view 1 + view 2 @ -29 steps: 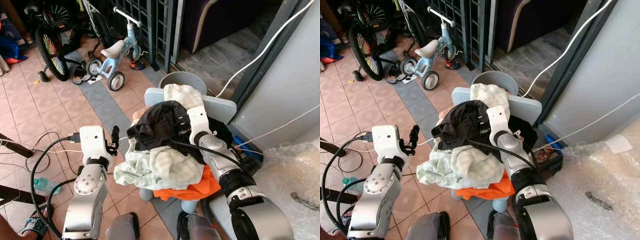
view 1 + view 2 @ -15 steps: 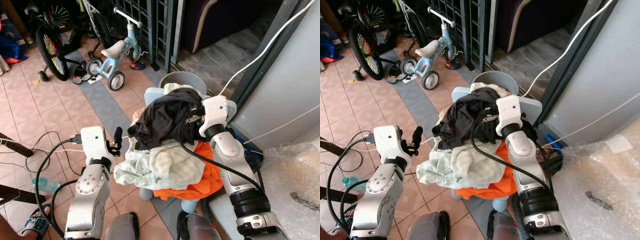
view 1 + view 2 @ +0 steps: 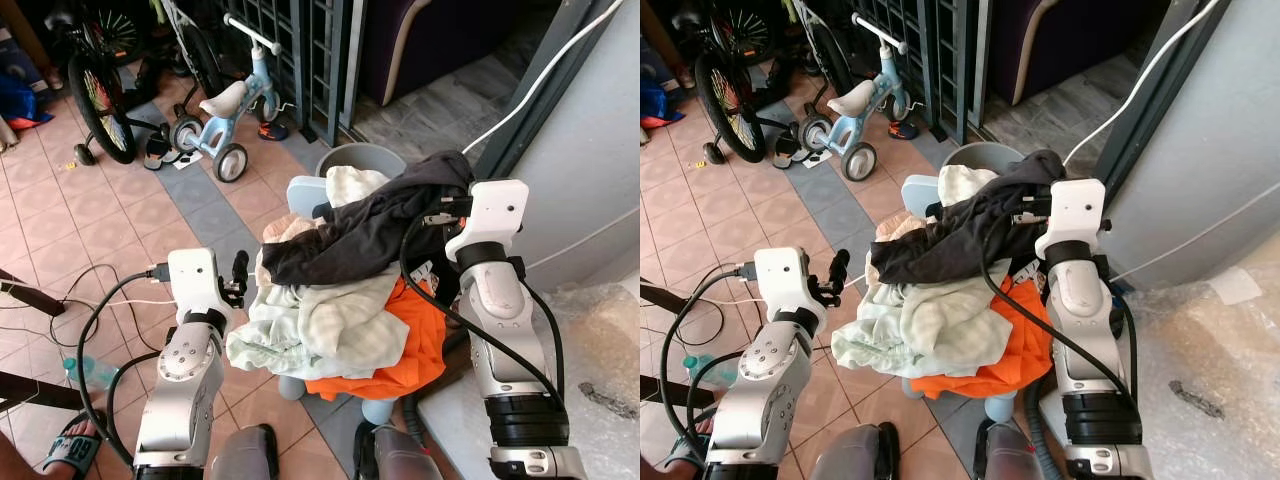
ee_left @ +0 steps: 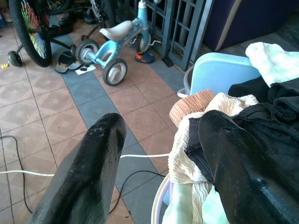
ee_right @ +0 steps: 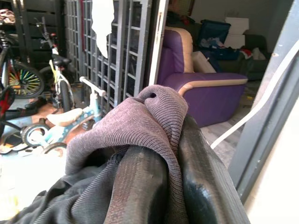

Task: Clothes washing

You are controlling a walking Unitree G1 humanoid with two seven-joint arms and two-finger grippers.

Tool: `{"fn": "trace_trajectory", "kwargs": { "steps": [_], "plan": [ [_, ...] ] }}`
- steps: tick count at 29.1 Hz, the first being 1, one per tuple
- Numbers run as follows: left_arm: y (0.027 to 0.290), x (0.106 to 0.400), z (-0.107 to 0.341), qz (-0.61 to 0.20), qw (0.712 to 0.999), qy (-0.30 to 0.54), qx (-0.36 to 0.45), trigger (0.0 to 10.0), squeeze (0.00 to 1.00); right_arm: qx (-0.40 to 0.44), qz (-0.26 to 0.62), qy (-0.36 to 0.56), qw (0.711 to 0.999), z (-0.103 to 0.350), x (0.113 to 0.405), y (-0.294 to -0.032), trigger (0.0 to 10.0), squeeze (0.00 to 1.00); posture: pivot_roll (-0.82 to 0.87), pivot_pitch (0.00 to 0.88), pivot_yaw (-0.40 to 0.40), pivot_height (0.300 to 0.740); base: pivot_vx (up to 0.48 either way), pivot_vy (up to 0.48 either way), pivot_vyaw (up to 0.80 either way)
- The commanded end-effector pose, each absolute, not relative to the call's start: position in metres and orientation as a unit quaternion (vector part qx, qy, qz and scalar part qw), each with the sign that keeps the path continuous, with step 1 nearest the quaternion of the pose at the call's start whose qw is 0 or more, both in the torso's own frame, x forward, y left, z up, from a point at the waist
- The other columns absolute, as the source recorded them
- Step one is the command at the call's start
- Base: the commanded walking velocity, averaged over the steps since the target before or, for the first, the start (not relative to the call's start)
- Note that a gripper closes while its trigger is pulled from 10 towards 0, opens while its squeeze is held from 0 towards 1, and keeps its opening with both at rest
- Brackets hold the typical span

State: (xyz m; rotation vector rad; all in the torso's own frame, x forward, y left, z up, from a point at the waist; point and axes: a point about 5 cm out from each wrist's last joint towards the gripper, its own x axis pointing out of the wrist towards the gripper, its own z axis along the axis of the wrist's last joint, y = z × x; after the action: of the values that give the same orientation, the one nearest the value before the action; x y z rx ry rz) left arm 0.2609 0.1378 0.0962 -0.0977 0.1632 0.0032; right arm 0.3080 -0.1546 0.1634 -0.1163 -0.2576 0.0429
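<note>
Our right hand [image 5: 163, 186] is clamped on the dark garment [image 3: 370, 225], lifting it toward 1 o'clock off the laundry pile [image 3: 320, 320]. Our left hand [image 4: 163, 172] hovers with fingers apart at 9 o'clock. We judge washing barely begun; most clothes remain heaped.

No readable text, labels, brands or numbers anywhere except on the sandal strap at the bottom left: none legible on the clothes, the robot arms, the bikes or the walls.

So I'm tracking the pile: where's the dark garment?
The dark garment is pinched in the right hand, stretched from the laundry pile up towards the grey wall.
</note>
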Motion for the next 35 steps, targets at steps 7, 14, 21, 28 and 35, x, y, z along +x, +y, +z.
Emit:
{"fn": "trace_trajectory", "kwargs": {
  "steps": [7, 14, 21, 28, 35],
  "plan": [
    [0.140, 0.262, 0.095, 0.010, 0.996, 0.081, -0.045, 10.0, 0.00, -0.045, 0.047, -0.135, 0.989, 0.166, 0.304, -0.139, 0.0, 0.00, 0.03, 0.124, 0.044, 0.740, -0.315, 0.000, 0.00],
    [0.140, 0.265, 0.096, 0.011, 0.996, 0.079, -0.043, 10.0, 0.00, -0.047, 0.052, -0.132, 0.989, 0.166, 0.305, -0.137, 0.0, 0.00, 0.03, 0.127, 0.042, 0.740, -0.297, 0.000, 0.00],
    [0.137, 0.266, 0.094, 0.007, 0.995, 0.083, -0.046, 10.0, 0.00, -0.052, 0.052, -0.128, 0.989, 0.165, 0.307, -0.139, 0.0, 0.00, 0.02, 0.126, 0.040, 0.740, -0.034, 0.000, 0.00],
    [0.137, 0.266, 0.095, 0.002, 0.996, 0.078, -0.053, 10.0, 0.00, -0.052, 0.048, -0.118, 0.991, 0.165, 0.309, -0.141, 10.0, 0.00, 0.02, 0.128, 0.038, 0.740, 0.000, 0.000, -0.23],
    [0.135, 0.265, 0.097, -0.016, 0.996, 0.070, -0.059, 10.0, 0.00, -0.075, 0.035, -0.137, 0.987, 0.178, 0.319, -0.151, 10.0, 0.00, 0.02, 0.127, 0.039, 0.740, 0.000, 0.000, -0.80]
  ]
}}
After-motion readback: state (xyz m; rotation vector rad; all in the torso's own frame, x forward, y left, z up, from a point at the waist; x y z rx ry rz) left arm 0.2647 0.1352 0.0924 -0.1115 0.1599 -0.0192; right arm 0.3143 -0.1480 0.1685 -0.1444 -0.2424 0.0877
